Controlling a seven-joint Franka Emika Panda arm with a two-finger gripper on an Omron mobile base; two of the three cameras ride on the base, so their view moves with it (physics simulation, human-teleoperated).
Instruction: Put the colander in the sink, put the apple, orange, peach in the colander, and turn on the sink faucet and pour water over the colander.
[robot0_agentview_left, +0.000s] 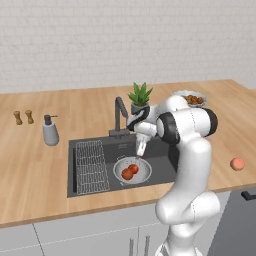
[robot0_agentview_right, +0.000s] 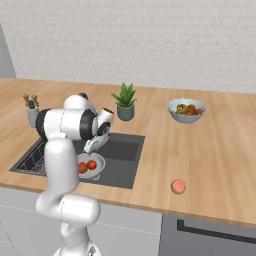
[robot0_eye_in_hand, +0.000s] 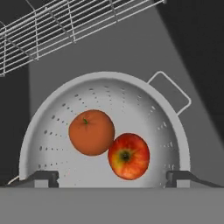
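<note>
Colander sits on the floor of the sink, just beside the wire grid rack that runs along the basin's left side, so the first step looks done. Two of the three fruits lie inside it, touching each other: the orange and the apple. The gripper hangs directly above the colander with its jaws spread wide and nothing between them; in the hand view its two finger tips stand far apart at either side of the bowl. The peach rests on the counter well apart from the sink, near the counter's front edge on the right, and is the fruit left to fetch. The sink faucet stands at the back rim of the sink behind the colander, with no water visible, so by my reading turning it on is also outstanding. Roughly half the job appears finished, with the peach and the rinse remaining
</note>
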